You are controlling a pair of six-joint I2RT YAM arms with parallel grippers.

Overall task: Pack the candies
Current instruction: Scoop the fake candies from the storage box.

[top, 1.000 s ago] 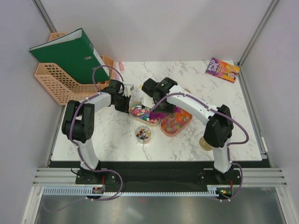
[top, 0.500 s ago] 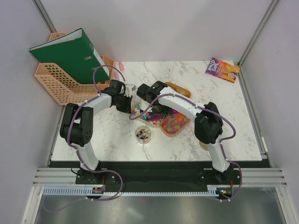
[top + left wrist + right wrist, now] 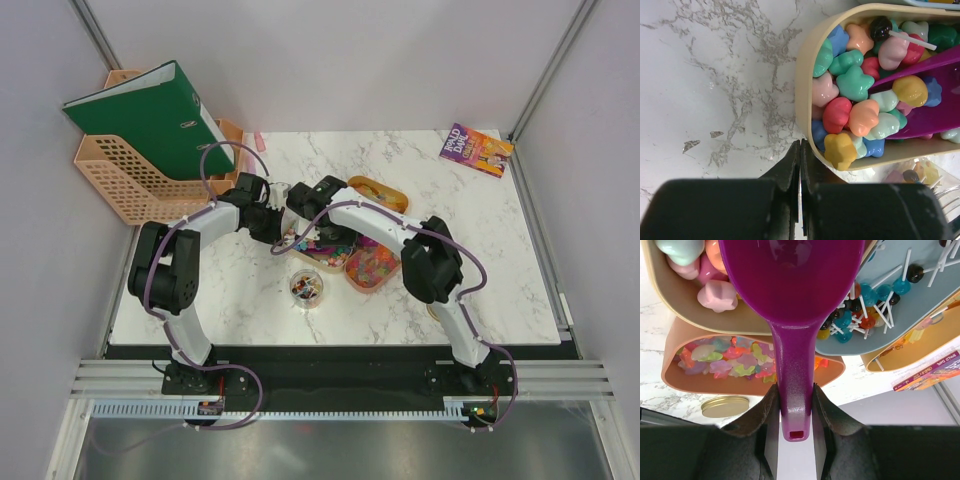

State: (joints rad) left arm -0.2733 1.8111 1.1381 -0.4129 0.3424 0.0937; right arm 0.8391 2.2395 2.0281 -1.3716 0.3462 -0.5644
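Along the bottom of the overhead view the arm bases sit at the dark near edge. The marble table (image 3: 215, 290) lies bare at lower left and across the right of the frame. A clear jar (image 3: 306, 287) (some dark and coloured pieces inside) stands alone just below the trays, apart from both grippers. A gold lid (image 3: 726, 406) shows plainly only at the lower left of the right wrist view; overhead, the right arm's elbow covers most of it.

Mid-frame is crowded. An orange tray (image 3: 372, 268) of small star sweets lies beside a tan oval tray (image 3: 802, 85), and both wrists meet above them. The candies (image 3: 855, 82), chunky pink, green, red, blue and yellow pieces, fill the tan tray. The left gripper (image 3: 800, 150) has its fingers pressed together on nothing, with the tips just outside that tray's rim over bare marble. The right gripper (image 3: 794, 390) is clamped on the handle of a purple scoop (image 3: 790, 280). The left wrist view shows the scoop's bowl lying among the candies with a yellow one against it (overhead, the arm hides this). The right wrist view also shows a blue-grey tray (image 3: 905, 305) of lollipops.

Farther back lie a yellow-orange tray (image 3: 378, 192), a book (image 3: 476, 150) at upper right, and a green binder (image 3: 150, 115) in a peach file rack (image 3: 110, 185) at upper left.
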